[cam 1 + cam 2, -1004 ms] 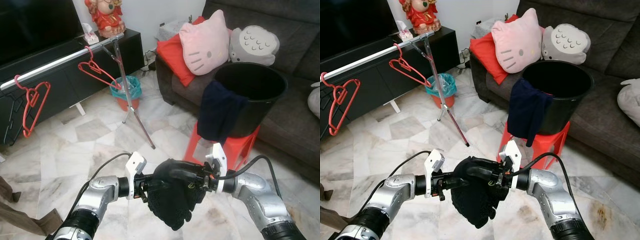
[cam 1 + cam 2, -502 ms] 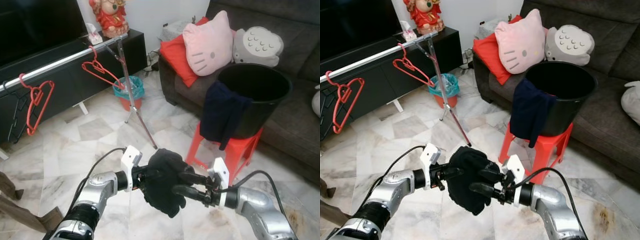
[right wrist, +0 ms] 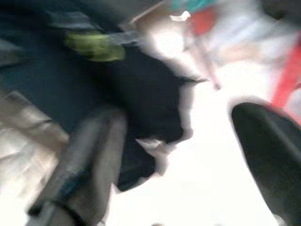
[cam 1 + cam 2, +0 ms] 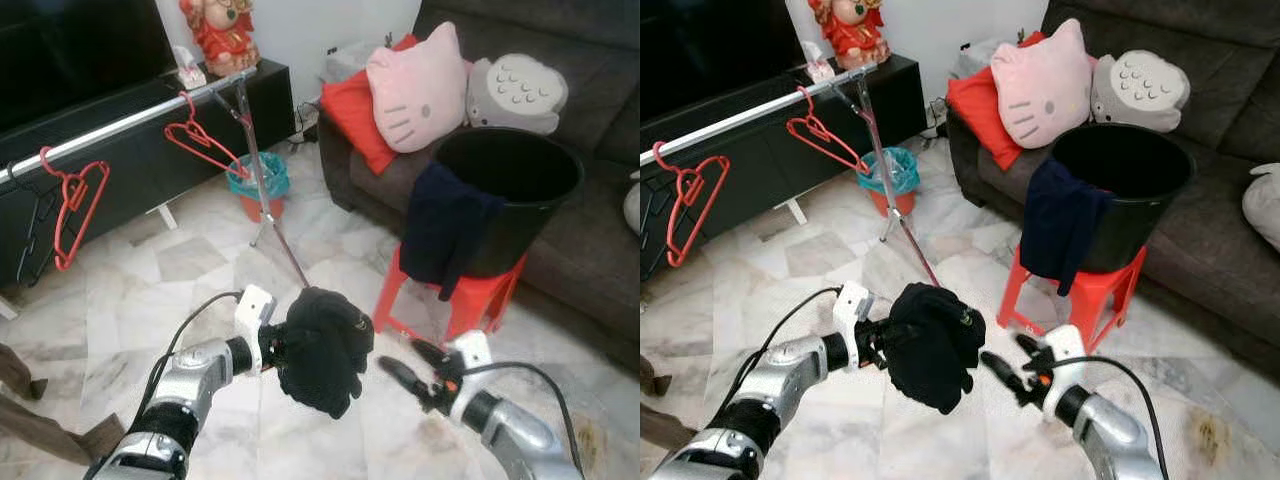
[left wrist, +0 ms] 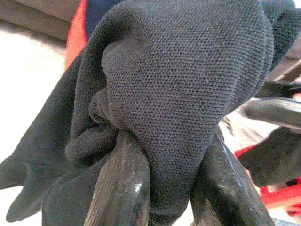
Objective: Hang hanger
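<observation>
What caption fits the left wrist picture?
Left gripper shut on a bunched black cloth.

We can read no words, numbers, brand marks or signs anywhere here. The small tissue box (image 4: 187, 73) on the black cabinet (image 4: 150, 150) seems to carry some print, but it is too small for us to make out (the pink cat-face cushion (image 4: 418, 75) bears only a stitched face, no lettering).

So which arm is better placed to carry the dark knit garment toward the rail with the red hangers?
Left. The left gripper is shut on the dark knit garment; the right gripper is open, clear of it.
</observation>
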`<state>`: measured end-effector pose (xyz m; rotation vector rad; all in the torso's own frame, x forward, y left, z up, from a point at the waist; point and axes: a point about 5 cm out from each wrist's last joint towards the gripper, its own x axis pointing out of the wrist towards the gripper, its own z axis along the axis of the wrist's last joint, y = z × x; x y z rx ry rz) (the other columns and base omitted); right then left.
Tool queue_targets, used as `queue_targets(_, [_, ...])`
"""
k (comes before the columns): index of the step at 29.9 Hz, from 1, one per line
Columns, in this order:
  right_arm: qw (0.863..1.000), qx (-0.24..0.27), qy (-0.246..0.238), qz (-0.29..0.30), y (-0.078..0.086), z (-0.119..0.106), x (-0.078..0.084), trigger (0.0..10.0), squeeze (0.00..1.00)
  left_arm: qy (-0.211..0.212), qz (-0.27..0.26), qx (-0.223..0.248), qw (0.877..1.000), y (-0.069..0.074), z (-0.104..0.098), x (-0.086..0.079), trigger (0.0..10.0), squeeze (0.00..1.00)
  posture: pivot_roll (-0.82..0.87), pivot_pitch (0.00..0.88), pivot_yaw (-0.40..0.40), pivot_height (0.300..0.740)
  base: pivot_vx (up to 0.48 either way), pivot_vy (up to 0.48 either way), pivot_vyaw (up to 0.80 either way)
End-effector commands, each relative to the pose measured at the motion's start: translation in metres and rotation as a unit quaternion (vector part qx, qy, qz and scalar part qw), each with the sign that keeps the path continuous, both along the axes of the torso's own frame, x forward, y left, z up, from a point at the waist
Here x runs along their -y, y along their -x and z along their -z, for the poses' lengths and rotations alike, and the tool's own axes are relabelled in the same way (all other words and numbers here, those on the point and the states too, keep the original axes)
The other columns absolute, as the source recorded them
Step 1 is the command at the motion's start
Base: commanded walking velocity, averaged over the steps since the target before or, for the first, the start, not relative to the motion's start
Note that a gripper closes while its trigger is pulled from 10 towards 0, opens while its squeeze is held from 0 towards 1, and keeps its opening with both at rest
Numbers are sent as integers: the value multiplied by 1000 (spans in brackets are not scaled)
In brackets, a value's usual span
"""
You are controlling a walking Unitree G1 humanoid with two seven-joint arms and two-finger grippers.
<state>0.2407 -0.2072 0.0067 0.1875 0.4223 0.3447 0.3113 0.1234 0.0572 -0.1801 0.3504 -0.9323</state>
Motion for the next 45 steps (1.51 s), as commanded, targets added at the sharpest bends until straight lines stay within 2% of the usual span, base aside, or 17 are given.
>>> queue_targets(1, [998, -16, 22, 63, 2, 9, 11, 10000, 0, 13, 20, 17, 1000, -4, -12, -2, 10000, 0, -74, 35, 107, 740, 0, 0, 0])
queue_targets(8, [988, -30, 39, 145, 9, 21, 25, 10000, 0, 8, 52, 17, 998, -3, -14, -4, 10000, 0, -67, 36, 108, 740, 0, 0, 0])
queue_targets(9, [985, -34, 54, 161, 10, 25, 27, 10000, 0, 9, 63, 15, 998, -2, -15, -4, 10000, 0, -67, 37, 108, 740, 0, 0, 0])
queue_targets(13, [983, -38, 59, 169, 15, 30, 30, 10000, 0, 9, 105, 18, 994, 1, -19, -4, 10000, 0, -62, 38, 110, 740, 0, 0, 0])
queue_targets(16, [988, -34, 51, 140, 18, 31, 26, 10000, 0, 11, 128, 19, 992, 2, -23, -5, 10000, 0, -68, 39, 113, 740, 0, 0, 0])
queue_targets(18, [995, -33, 32, 85, 25, 34, 18, 10000, 0, 20, 142, 21, 989, 1, -28, -8, 10000, 0, -69, 38, 113, 740, 0, 0, 0])
queue_targets(19, [998, -36, 24, 38, 33, 37, 11, 10000, 0, 27, 152, 26, 988, -1, -34, -10, 10000, 0, -67, 41, 115, 740, 0, 0, 0])
queue_targets(20, [998, -36, 24, 38, 33, 37, 11, 10000, 0, 27, 152, 26, 988, -1, -34, -10, 10000, 0, -67, 41, 115, 740, 0, 0, 0])
queue_targets(22, [999, -40, 25, -14, 47, 43, 6, 10000, 0, 37, 182, 32, 982, -1, -44, -12, 10000, 0, -65, 41, 117, 740, 0, 0, 0])
queue_targets(23, [999, -40, 25, -14, 47, 43, 6, 10000, 0, 37, 182, 32, 982, -1, -44, -12, 10000, 0, -65, 41, 117, 740, 0, 0, 0])
queue_targets(25, [998, -41, 32, -32, 53, 44, 7, 10000, 0, 39, 207, 36, 977, 2, -50, -15, 10000, 0, -67, 42, 121, 740, 0, 0, 0])
queue_targets(30, [996, -47, 48, -62, 59, 45, 8, 10000, 0, 30, 229, 32, 972, 3, -51, -19, 10000, 0, -71, 42, 124, 740, 0, 0, 0])
queue_targets(31, [994, -53, 43, -88, 63, 45, 7, 10000, 0, 29, 236, 31, 971, 4, -52, -21, 10000, 0, -72, 42, 127, 740, 0, 0, 0])
queue_targets(35, [990, -61, 35, -119, 67, 45, 4, 10000, 0, 29, 236, 32, 971, 3, -54, -22, 10000, 0, -72, 42, 127, 740, 0, 0, 0])
queue_targets(39, [979, -73, 9, -188, 74, 45, -7, 10000, 0, 37, 238, 36, 970, 3, -59, -23, 10000, 0, -68, 41, 130, 740, 0, 0, 0])
queue_targets(43, [978, -59, -4, -202, 71, 40, -12, 10000, 0, 38, 239, 36, 970, 2, -60, -23, 10000, 0, -68, 41, 131, 740, 0, 0, 0])
queue_targets(45, [983, -26, -15, -182, 58, 29, -10, 10000, 0, 40, 238, 36, 970, 2, -60, -23, 10000, 0, -68, 40, 132, 740, 0, 0, 0])
